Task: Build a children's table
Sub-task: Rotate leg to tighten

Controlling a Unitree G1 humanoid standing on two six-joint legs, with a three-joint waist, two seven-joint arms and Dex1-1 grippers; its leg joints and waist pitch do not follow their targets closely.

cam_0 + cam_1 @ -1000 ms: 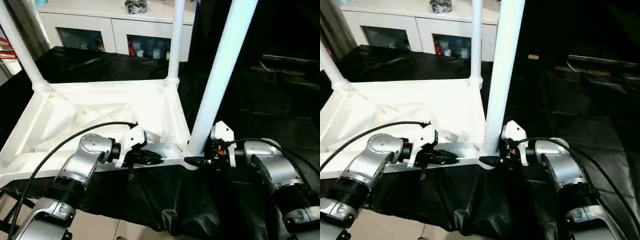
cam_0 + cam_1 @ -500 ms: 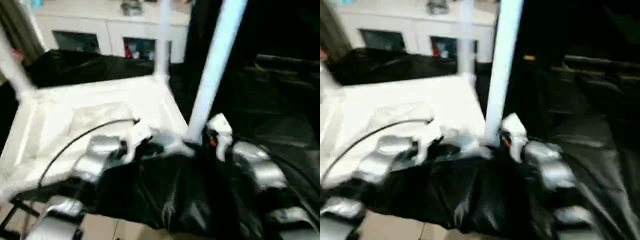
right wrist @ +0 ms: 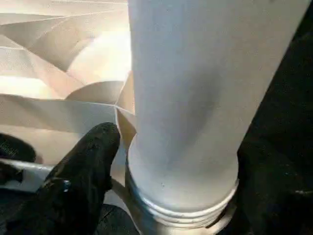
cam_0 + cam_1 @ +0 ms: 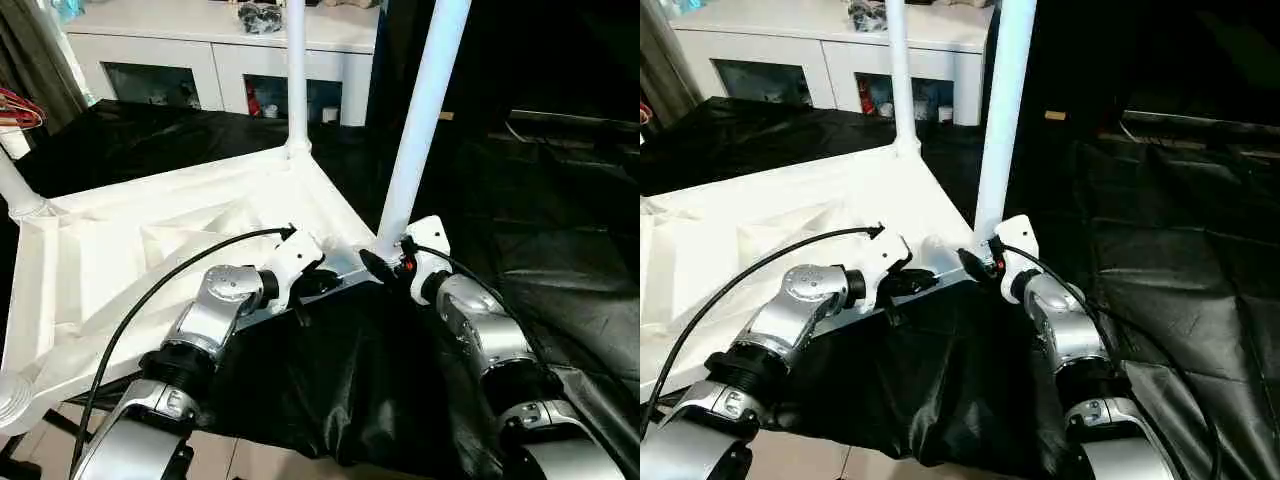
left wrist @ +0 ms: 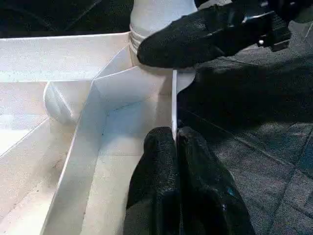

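The white plastic rectangular children's table (image 4: 170, 235) lies upside down on a surface draped in glossy black sheeting (image 4: 560, 230), its ribbed underside facing up. Long white tapered tube legs stand upright from its round corner sockets: one leg (image 4: 420, 110) rises from the near corner on the robot's right, a second leg (image 4: 296, 70) from the far corner behind it, and the base of a third leg (image 4: 15, 190) shows at the far corner on the robot's left. At the near left corner an open round socket (image 4: 12, 395) sits with no leg seen in it.

The left claw (image 5: 175, 147) is clenched, its two black fingers (image 5: 156, 166) pinched together on the thin upright rim of the table's near edge, just beside the near right corner. The right claw (image 4: 378, 266) sits at the foot of the near right leg, where the tube meets its socket collar. One black finger (image 3: 93, 152) lies against the socket on the table side; the other appears to reach round the far side of the tube, though it is mostly hidden, so the claw looks spread about the leg's base rather than clenched.

Beyond the sheeting stands a white cabinet with glass doors (image 4: 215, 70), with a small dark bundle (image 4: 260, 14) on top. A red wire hanger (image 4: 20, 108) shows at the left.
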